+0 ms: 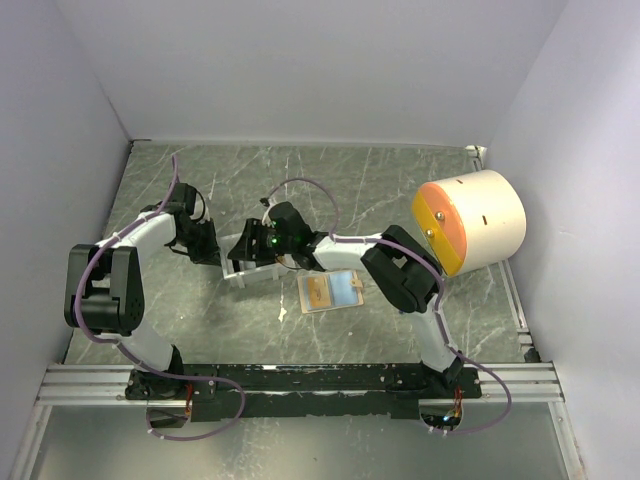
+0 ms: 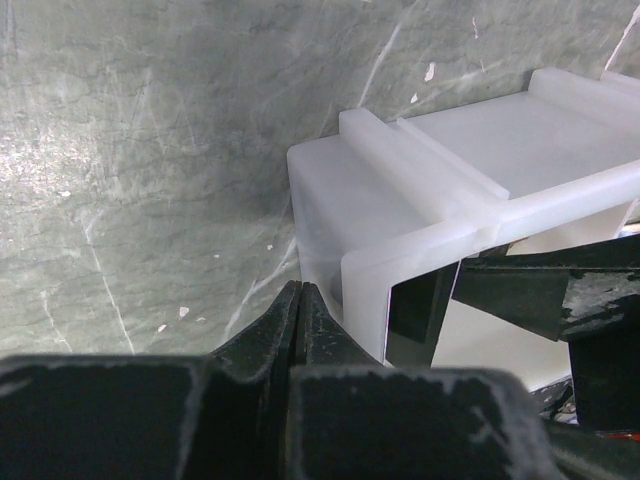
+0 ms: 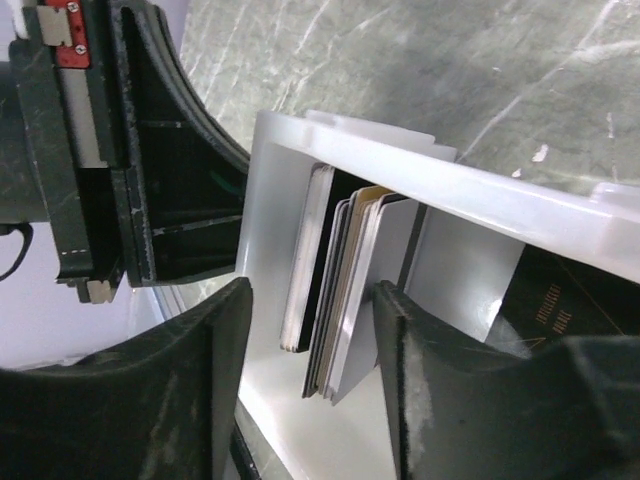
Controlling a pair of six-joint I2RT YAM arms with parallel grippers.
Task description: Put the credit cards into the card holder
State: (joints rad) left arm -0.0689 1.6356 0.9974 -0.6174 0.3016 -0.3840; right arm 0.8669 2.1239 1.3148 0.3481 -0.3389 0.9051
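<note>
Several credit cards (image 3: 352,290) stand on edge in a white tray (image 3: 270,200), in black, white, grey and tan. My right gripper (image 3: 315,350) is open and straddles the stack. Its right finger (image 3: 415,380) is close against the grey outer card, and its left finger (image 3: 205,370) stands apart from the cards. My left gripper (image 2: 300,292) is shut on nothing, its tip at the outer corner of the tray (image 2: 420,180). The tan card holder (image 1: 332,291) lies open on the table, right of the tray (image 1: 232,268) and away from both grippers.
A large white cylinder with an orange face (image 1: 470,222) rests at the right. White walls enclose the marble table on three sides. The left gripper's black body (image 3: 130,150) sits close beside the tray's left wall. A black rail (image 1: 300,378) runs along the near edge.
</note>
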